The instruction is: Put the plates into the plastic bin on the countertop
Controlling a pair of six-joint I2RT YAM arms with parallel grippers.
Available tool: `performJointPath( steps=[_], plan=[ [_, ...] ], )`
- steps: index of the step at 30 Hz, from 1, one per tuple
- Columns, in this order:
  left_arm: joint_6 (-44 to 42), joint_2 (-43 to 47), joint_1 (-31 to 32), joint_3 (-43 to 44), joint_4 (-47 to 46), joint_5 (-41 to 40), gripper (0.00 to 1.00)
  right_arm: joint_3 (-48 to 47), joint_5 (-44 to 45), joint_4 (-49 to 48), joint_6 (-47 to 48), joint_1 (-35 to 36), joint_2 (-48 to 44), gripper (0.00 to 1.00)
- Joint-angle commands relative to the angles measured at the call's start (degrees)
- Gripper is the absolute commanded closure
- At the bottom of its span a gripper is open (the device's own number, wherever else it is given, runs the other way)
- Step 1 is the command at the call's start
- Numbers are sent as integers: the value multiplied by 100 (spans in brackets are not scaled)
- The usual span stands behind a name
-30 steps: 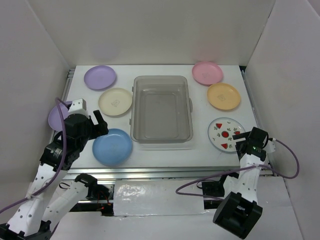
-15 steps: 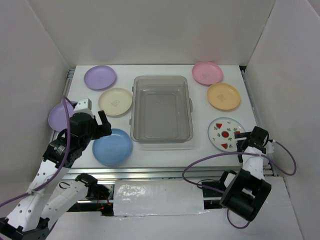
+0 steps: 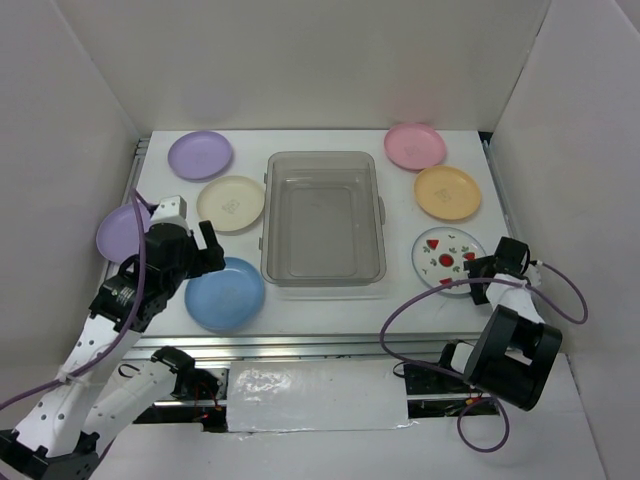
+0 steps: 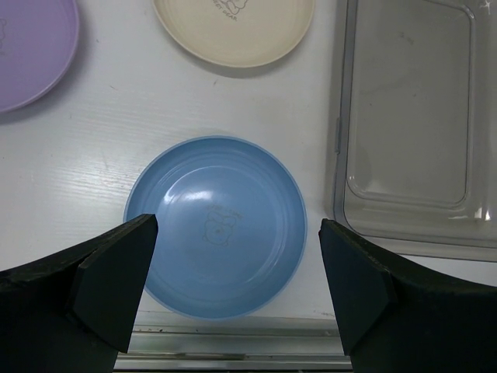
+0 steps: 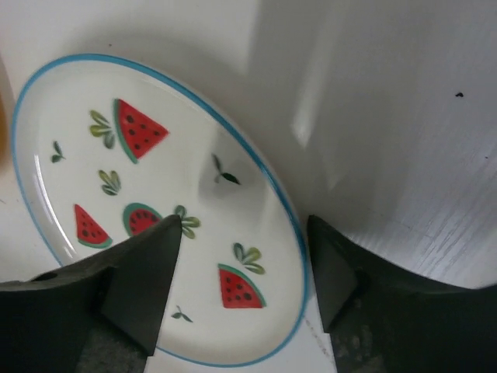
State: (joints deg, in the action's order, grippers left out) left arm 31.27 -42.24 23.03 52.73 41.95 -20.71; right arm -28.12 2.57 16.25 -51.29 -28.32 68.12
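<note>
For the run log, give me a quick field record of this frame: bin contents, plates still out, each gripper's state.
bin: clear plastic bin, mid-countertop, nothing in it
plates out: seven
left of bin: far lilac plate, cream plate, near lilac plate partly behind the left arm, blue plate
right of bin: pink plate, orange-yellow plate, watermelon-print plate
left gripper: open, above the blue plate
right gripper: open, fingers straddling the watermelon-print plate's rim

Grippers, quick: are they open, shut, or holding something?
Left gripper: open above the blue plate, holding nothing.
Right gripper: open, straddling the watermelon plate's rim.
</note>
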Motion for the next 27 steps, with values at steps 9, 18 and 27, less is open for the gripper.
performJointPath(
  steps=[9, 18, 27],
  plan=[
    [-112, 312, 26, 53, -188, -12, 1, 158, 6, 413, 128, 72, -8, 100],
    [-59, 383, 26, 79, -135, -161, 1, -447, 112, 1529, 260, 440, -2038, 100],
    [11, 401, 27, 88, -73, -320, 1, -1748, -363, 2101, 374, 879, -2856, 100]
  ],
)
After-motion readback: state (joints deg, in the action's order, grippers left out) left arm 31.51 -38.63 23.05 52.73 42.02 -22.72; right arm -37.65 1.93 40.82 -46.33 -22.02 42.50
